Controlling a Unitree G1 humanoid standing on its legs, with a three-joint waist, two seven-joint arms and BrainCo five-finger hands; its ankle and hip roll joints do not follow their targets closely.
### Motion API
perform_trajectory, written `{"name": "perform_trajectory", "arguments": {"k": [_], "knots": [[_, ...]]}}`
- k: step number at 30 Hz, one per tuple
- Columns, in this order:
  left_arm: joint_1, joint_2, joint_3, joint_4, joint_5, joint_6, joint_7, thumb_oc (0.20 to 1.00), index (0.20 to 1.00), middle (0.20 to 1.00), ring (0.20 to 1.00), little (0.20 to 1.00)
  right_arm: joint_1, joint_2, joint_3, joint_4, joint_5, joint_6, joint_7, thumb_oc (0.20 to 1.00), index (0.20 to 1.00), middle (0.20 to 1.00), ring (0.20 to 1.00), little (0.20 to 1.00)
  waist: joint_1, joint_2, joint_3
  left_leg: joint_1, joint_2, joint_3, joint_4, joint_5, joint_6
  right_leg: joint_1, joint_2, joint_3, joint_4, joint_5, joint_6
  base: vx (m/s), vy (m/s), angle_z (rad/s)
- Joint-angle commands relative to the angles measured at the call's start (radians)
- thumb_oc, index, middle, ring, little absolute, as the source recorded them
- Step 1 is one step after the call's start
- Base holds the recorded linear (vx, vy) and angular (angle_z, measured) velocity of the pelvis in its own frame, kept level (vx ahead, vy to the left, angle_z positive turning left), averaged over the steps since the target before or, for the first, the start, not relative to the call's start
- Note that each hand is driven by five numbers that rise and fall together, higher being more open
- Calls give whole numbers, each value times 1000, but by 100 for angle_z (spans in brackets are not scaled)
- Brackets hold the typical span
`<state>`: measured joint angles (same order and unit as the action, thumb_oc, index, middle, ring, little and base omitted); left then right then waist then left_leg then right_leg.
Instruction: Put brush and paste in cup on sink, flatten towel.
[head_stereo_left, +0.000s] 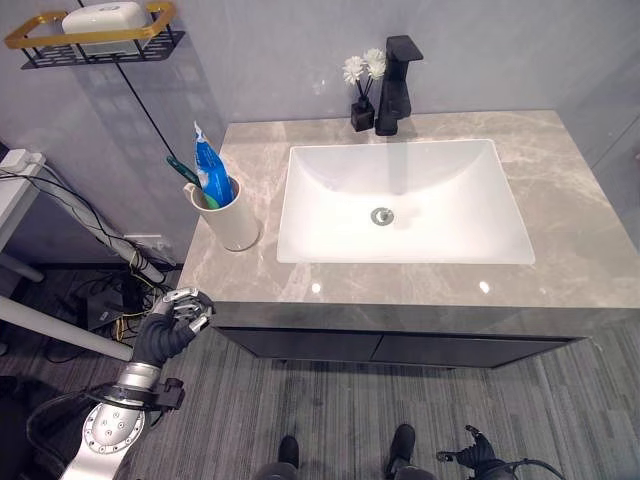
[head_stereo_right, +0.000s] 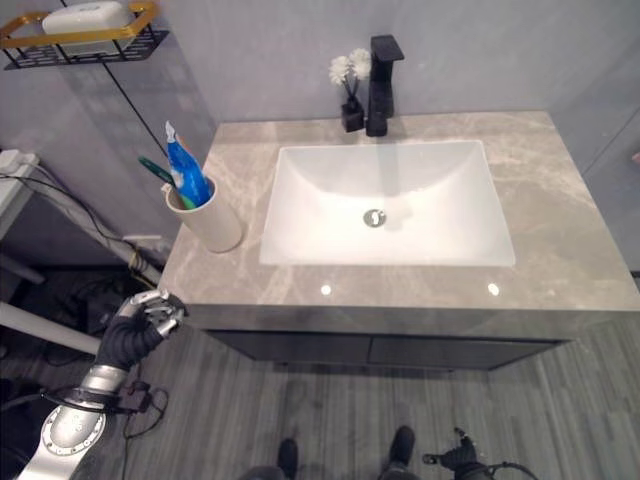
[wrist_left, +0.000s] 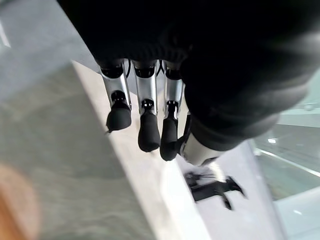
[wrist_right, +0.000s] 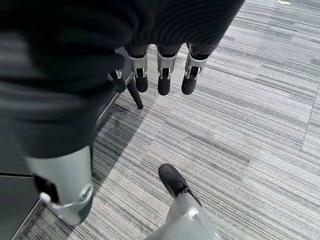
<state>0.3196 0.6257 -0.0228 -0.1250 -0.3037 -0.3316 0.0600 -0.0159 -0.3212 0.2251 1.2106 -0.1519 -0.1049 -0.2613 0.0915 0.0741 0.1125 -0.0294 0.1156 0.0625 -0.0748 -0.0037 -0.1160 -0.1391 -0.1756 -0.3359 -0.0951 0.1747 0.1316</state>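
Observation:
A cream cup (head_stereo_left: 238, 225) stands on the grey stone counter (head_stereo_left: 570, 230) left of the white basin (head_stereo_left: 320, 200). A blue toothpaste tube (head_stereo_left: 212, 170) and a green toothbrush (head_stereo_left: 180, 168) stick up out of the cup. My left hand (head_stereo_left: 178, 318) is beside the counter's front left corner, apart from the cup, with its fingers (wrist_left: 148, 132) loosely bent and holding nothing. Low over the floor at the right, my right hand (head_stereo_left: 478, 462) hangs with relaxed fingers (wrist_right: 164, 85) and holds nothing.
A black faucet (head_stereo_left: 395, 85) and a small black vase of white flowers (head_stereo_left: 362, 100) stand behind the basin. On the wall at upper left is a wire shelf (head_stereo_left: 95, 45) with a white soap dish. Cables lie on the floor left of the cabinet.

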Motion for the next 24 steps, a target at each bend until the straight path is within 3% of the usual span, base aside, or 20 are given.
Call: {"name": "perform_trajectory", "arguments": {"k": [1, 12, 24], "knots": [[-84, -23, 18, -16, -12, -35, 31, 200, 200, 200, 200, 200, -75, -20, 3, -14, 28, 4, -36, 1000, 1000, 1000, 1000, 1000, -34, -16, 61, -72, -23, 2, -12, 95, 13, 106, 6, -2, 21, -97, 36, 0, 0, 0], [-241, -80, -6, 38, -188, -9, 29, 200, 200, 200, 200, 200, -126, -11, 41, -35, 20, 23, -44, 1000, 1000, 1000, 1000, 1000, -71, -6, 78, -104, -18, 12, -12, 104, 10, 63, 11, 14, 27, -92, 29, 11, -3, -2], [-266, -95, 13, 35, -286, 13, 42, 200, 200, 200, 200, 200, -155, -14, 48, -12, 10, 41, -37, 1000, 1000, 1000, 1000, 1000, -81, -4, 84, -100, -20, 26, -12, 96, 16, 55, 11, 34, 30, -92, 30, 31, 3, -6]]}}
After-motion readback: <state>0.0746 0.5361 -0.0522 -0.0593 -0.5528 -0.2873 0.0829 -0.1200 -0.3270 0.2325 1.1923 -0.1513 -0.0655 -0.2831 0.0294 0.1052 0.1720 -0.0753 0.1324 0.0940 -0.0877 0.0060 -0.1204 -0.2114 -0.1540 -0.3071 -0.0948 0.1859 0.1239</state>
